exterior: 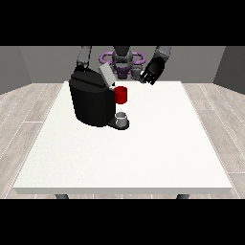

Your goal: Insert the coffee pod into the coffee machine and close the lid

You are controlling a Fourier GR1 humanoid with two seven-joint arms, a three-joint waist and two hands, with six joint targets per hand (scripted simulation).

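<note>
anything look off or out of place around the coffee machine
Nothing is spilled or damaged. The coffee machine stands upright with its lid still raised. A small grey cup sits at its base, with a red holder above it.

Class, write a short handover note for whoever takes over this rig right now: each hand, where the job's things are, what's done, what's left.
Hand at the view's right: raised above the table's far edge, empty, fingers relaxed.
Hand at the view's left: hidden behind the machine.
Lid: tilted up, open.
Pod: none clearly visible.
Red part on the machine's front; grey cup below it.
Left: confirm the pod is in, close the lid.
</note>
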